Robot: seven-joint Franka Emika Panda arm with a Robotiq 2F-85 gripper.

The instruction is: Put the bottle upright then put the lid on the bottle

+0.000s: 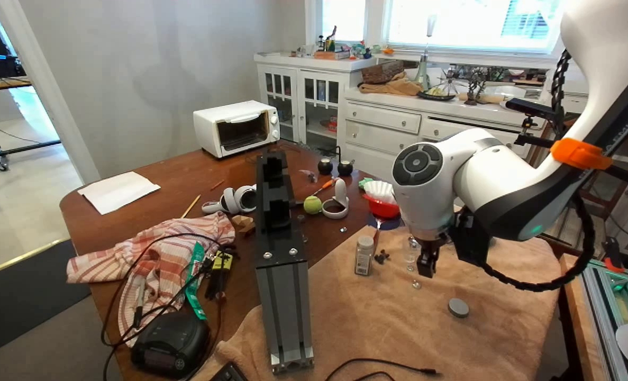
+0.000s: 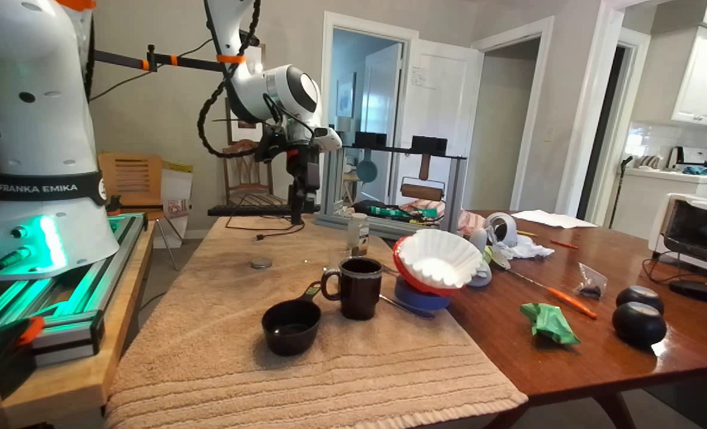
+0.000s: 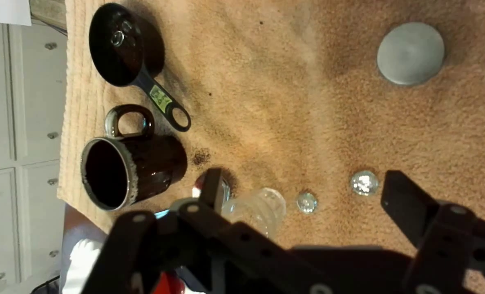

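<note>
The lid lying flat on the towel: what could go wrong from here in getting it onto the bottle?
The lid lies flat on a soft-looking towel, so the open gripper might pinch cloth or slip off the lid's edge. A clear glass and shiny beads appear between its jaws in the wrist view; descending here could knock or catch them. The bottle stands upright with nothing holding it, so pressing the lid on off-centre might tip it.
</note>
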